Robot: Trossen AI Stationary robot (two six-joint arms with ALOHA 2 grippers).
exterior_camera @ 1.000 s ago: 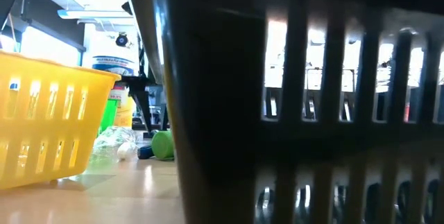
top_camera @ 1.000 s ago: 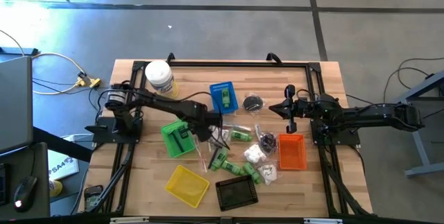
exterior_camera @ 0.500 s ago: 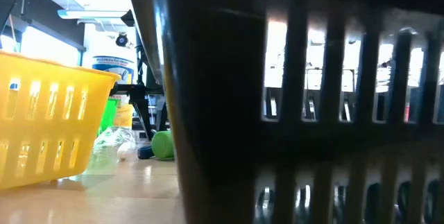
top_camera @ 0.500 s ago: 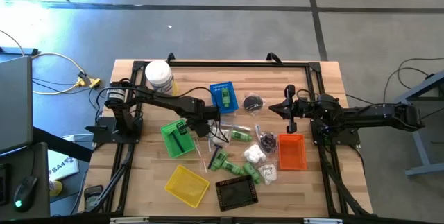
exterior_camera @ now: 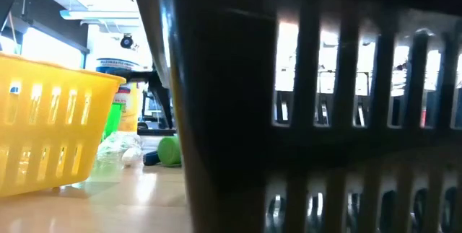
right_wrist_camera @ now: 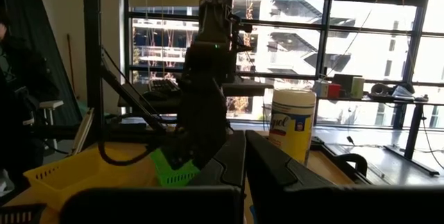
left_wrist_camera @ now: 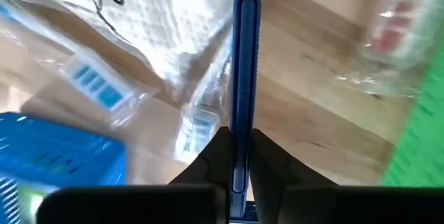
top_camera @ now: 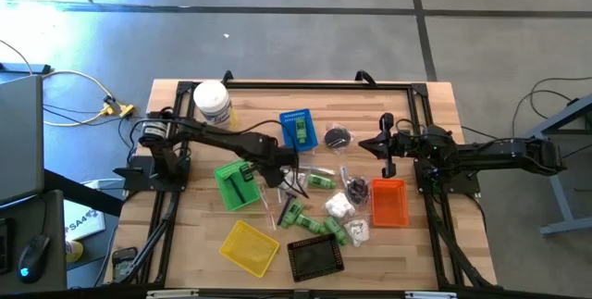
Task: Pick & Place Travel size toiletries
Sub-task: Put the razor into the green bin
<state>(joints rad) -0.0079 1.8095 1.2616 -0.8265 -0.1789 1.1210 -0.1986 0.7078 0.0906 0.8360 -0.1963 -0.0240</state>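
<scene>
The toiletries lie scattered mid-table: green little bottles (top_camera: 320, 180) (top_camera: 294, 212), white packets (top_camera: 338, 205), a clear bag of black pieces (top_camera: 354, 188). One green bottle (exterior_camera: 170, 150) also shows in the low view. My left gripper (top_camera: 285, 177) (left_wrist_camera: 238, 137) hangs over the clear packets (left_wrist_camera: 159, 23) between the green basket (top_camera: 236, 184) and the bottles, shut on a thin dark-blue stick (left_wrist_camera: 246, 71). My right gripper (top_camera: 388, 166) (right_wrist_camera: 244, 161) waits shut above the table, on the far side of the orange basket (top_camera: 388, 203). My left gripper pinches the blue stick between its two fingers (left_wrist_camera: 274, 161) at the stick's near end (left_wrist_camera: 240, 156). The stick lies along the fingers and juts out past their tips over the clear packets. Whether its free end (left_wrist_camera: 247, 1) touches them, I cannot tell.
A blue basket (top_camera: 296, 130) stands on the far side of the left gripper. The yellow basket (top_camera: 250, 246) and the black basket (top_camera: 316, 257) sit at the near edge. A big white jar (top_camera: 213, 103) stands at the far left. A round black piece (top_camera: 338, 136) lies beside the blue basket.
My left gripper has shifted a little toward the table's right. In the low view its fingers have slid partly behind the black basket. The right arm has kept still.
</scene>
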